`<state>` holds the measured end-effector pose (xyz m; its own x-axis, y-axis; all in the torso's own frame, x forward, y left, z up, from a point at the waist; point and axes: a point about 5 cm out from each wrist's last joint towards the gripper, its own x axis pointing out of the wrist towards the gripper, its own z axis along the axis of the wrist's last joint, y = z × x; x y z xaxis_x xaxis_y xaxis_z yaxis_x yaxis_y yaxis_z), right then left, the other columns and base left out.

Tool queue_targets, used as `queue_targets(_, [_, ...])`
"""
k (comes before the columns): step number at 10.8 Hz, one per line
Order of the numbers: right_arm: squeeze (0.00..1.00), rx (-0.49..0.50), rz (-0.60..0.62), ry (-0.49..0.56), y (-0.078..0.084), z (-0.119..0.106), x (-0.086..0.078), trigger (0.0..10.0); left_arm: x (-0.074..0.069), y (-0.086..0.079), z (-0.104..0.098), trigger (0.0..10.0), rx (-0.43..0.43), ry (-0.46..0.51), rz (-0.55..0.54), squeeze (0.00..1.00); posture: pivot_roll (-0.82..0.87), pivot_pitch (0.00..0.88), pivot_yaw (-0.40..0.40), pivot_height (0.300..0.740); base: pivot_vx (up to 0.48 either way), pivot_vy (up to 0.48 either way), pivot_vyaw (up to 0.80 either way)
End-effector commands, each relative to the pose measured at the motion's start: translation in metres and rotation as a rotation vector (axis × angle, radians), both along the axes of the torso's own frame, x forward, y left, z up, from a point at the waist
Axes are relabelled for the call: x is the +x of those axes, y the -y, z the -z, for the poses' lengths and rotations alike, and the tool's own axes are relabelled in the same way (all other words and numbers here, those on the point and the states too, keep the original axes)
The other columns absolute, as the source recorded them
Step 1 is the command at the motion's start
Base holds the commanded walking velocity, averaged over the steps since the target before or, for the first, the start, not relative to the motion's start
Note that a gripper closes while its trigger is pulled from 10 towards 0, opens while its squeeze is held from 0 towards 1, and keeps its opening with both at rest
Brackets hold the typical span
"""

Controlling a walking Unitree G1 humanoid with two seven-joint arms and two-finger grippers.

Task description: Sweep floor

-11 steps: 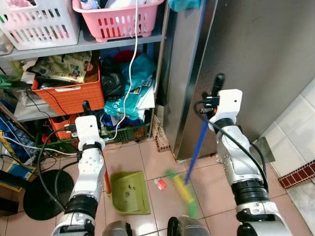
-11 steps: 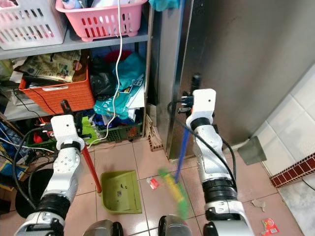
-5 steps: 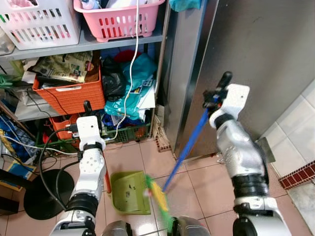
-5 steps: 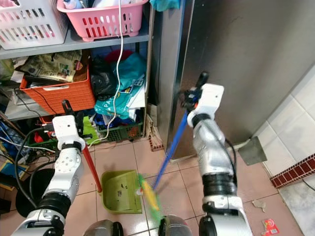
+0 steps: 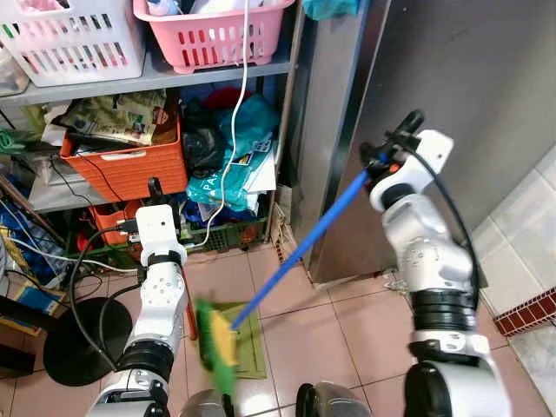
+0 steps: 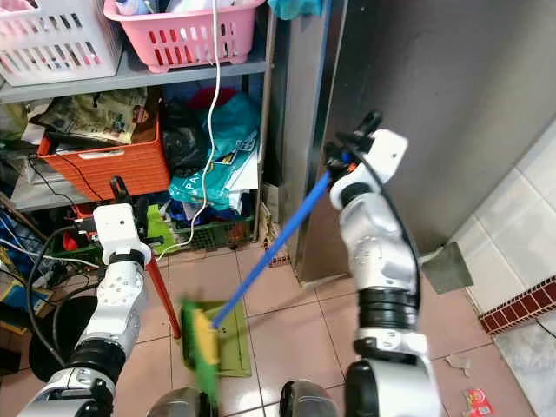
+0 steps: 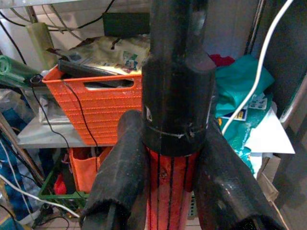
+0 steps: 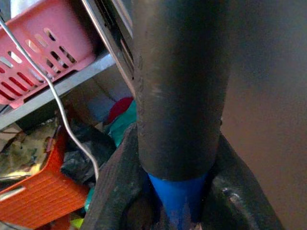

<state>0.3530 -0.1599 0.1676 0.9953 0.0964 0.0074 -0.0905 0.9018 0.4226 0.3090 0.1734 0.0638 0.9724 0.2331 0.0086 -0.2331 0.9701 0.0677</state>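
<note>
Blue and slim, the broom (image 5: 300, 252) slants from the right claw (image 5: 382, 161) down to the robot's left, its shaft capped in black where the claw's fingers (image 8: 120, 191) close tight around it. Its head (image 5: 219, 340) is green and yellow, blurred, and sits over the near left part of the green dustpan (image 5: 248, 352), which lies flat on the pink floor tiles (image 5: 365, 326) just beside the left arm. The dustpan's red handle (image 7: 168, 191), ending in a black cap, stands upright and is clamped between the left claw (image 6: 117, 195) and its fingers (image 7: 120, 177). Behind are a cluttered shelf (image 5: 156, 74), an orange crate (image 5: 122, 165), pink basket (image 5: 213, 35) and white basket (image 5: 74, 39); a steel cabinet (image 5: 469, 95) rises behind the right arm.
</note>
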Motion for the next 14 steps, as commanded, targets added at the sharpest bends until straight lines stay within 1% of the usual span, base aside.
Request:
queue_targets(1, [0.0,-0.027,-0.011,0.121,-0.002,-0.028,0.002,10.0,-0.004,0.002,0.011,10.0,0.005,-0.057,0.005,0.0,-0.13,0.084,0.003,0.74,0.0,0.0,0.0])
queue_targets(3, [0.0,-0.163,-0.04,0.225,-0.002,-0.042,-0.001,10.0,-0.005,0.003,0.011,10.0,0.006,-0.054,0.01,0.0,-0.13,0.081,0.005,0.74,0.0,0.0,0.0])
queue_targets(4, [0.0,-0.203,-0.047,0.226,0.0,-0.039,-0.003,10.0,-0.006,0.004,0.011,10.0,0.005,-0.052,0.015,0.0,-0.13,0.075,0.004,0.74,0.0,0.0,0.0])
queue_targets(6, [0.0,-0.292,-0.045,0.194,0.002,-0.018,-0.008,10.0,-0.009,0.007,0.013,10.0,0.0,-0.057,0.031,0.0,-0.12,0.058,0.005,0.74,0.0,0.0,0.0])
queue_targets(8, [0.0,-0.476,0.057,0.156,0.01,0.007,-0.014,10.0,-0.01,0.011,0.012,10.0,-0.009,-0.049,0.047,0.0,-0.11,0.037,0.012,0.74,0.0,0.0,0.0])
queue_targets(10, [0.0,-0.499,0.136,0.037,0.022,0.046,-0.025,10.0,-0.013,0.015,0.013,10.0,-0.042,-0.063,0.067,0.0,-0.1,0.006,0.025,0.74,0.0,0.0,0.0])
queue_targets(12, [0.0,-0.487,0.185,0.003,0.026,0.06,-0.027,10.0,-0.015,0.016,0.012,10.0,-0.059,-0.063,0.088,0.0,-0.09,0.0,0.042,0.74,0.0,0.0,0.0])
queue_targets(13, [0.0,-0.487,0.199,-0.018,0.027,0.065,-0.027,10.0,-0.013,0.017,0.008,10.0,-0.07,-0.051,0.118,0.0,-0.08,0.0,0.042,0.74,0.0,0.0,0.0])
queue_targets(14, [0.0,-0.48,0.198,-0.03,0.027,0.07,-0.027,10.0,-0.011,0.018,0.005,10.0,-0.068,-0.049,0.13,0.0,-0.07,0.0,0.04,0.74,0.0,0.0,-0.8])
